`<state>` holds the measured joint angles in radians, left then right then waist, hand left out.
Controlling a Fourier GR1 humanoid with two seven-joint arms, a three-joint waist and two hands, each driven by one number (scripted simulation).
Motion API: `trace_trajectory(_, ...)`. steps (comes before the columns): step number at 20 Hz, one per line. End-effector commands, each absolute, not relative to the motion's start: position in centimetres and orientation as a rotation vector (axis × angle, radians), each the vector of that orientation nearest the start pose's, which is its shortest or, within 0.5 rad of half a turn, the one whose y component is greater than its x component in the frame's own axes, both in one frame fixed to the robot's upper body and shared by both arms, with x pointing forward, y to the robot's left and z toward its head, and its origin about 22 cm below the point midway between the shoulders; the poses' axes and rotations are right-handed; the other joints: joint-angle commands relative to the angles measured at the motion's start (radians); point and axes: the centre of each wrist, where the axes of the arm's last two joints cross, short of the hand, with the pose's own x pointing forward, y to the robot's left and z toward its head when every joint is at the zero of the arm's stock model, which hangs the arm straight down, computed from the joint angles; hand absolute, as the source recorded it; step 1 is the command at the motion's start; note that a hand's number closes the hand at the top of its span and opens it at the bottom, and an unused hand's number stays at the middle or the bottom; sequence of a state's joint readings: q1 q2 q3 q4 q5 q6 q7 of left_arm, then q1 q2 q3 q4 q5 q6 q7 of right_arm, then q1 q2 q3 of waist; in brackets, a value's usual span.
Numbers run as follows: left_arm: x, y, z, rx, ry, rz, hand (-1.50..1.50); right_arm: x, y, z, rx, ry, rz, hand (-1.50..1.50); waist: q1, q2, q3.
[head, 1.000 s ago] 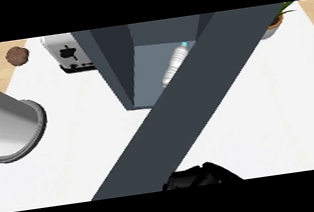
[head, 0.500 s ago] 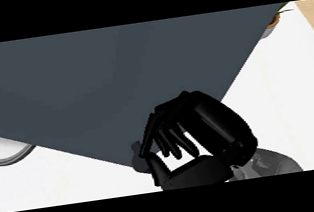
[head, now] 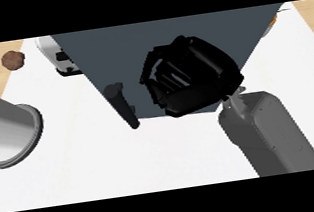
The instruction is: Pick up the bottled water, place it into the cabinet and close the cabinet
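Observation:
The dark grey cabinet [head: 180, 34] stands at the back middle of the white counter, its door flat across the front. The door's dark bar handle [head: 122, 105] hangs at its lower left edge. My right hand [head: 185, 76] lies against the door's face with relaxed fingers and holds nothing. Its grey forearm [head: 268, 132] comes in from the lower right. No bottled water shows in this view. My left hand is out of view; a grey cylindrical object stands at the left.
A white appliance [head: 60, 58] stands behind the cabinet's left side. A small brown object [head: 12, 59] lies on the wooden floor at the far left. An orange bit of something [head: 276, 19] peeks out at the cabinet's right.
The cabinet door has swung from wide open to flat across the front, hiding the bottle inside. My right hand has moved up and forward against the door.

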<state>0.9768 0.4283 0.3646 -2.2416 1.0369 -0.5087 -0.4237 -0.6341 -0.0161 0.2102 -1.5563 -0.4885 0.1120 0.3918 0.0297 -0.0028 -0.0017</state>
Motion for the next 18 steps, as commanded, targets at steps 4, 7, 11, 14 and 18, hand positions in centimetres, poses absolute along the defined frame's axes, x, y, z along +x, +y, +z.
trace_trajectory(4, 1.1, 36.6, 11.2, -0.322, -1.994, 0.249, -1.5, 36.2, -10.6, 15.1, 0.754, -1.573, 0.454, 1.5, -0.002, 0.005, 0.002)
trace_trajectory(7, 1.0, 37.5, 12.1, -0.335, -1.994, 0.255, -1.5, 37.4, -9.6, 17.3, 0.739, -1.57, 0.457, 1.5, 0.006, 0.007, 0.002)
trace_trajectory(11, 1.8, 37.6, 10.7, -0.358, -1.981, 0.252, -1.5, 38.6, -9.3, 17.5, 0.768, -1.542, 0.459, 1.5, 0.014, 0.012, 0.001)
trace_trajectory(14, 1.7, 38.1, 11.7, -0.366, -1.975, 0.231, -1.5, 37.7, -8.0, 15.7, 0.841, -1.507, 0.477, 1.5, 0.018, 0.011, 0.002)
trace_trajectory(18, 1.4, 37.3, 11.0, -0.339, -1.979, 0.265, -1.5, 38.3, -7.9, 18.1, 0.871, -1.497, 0.502, 1.5, 0.015, 0.011, 0.001)
